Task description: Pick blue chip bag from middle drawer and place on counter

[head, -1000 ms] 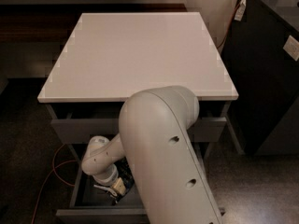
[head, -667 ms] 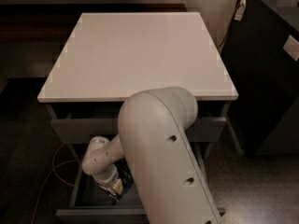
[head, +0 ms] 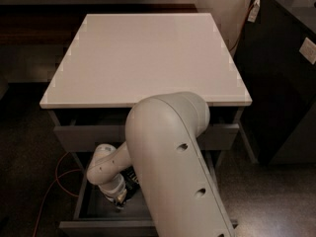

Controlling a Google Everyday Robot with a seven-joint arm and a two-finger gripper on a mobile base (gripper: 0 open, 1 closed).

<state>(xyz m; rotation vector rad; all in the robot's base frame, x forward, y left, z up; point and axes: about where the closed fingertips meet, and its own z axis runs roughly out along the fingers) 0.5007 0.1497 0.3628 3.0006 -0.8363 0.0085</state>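
There is one white robot arm [head: 173,152], thick, round and smooth, coming up from the bottom of the frame, and one hand [head: 118,199] at its end, low at the lower left, down inside the open middle drawer [head: 82,207]. The hand is nearly shut, but I cannot tell whether it has hold of anything. One blue chip bag [head: 132,177] shows as a small dark patch in that drawer, just beside the hand and mostly hidden by the arm. Two grey drawers show: the open one and the upper drawer [head: 89,137] above it, flat-fronted. One worktop [head: 148,58], square, white and shiny, fills the middle of the frame. One tall black cabinet [head: 286,93] stands at the right. One thin orange wire [head: 53,186] curls on the dark speckled floor [head: 276,201] at lower left
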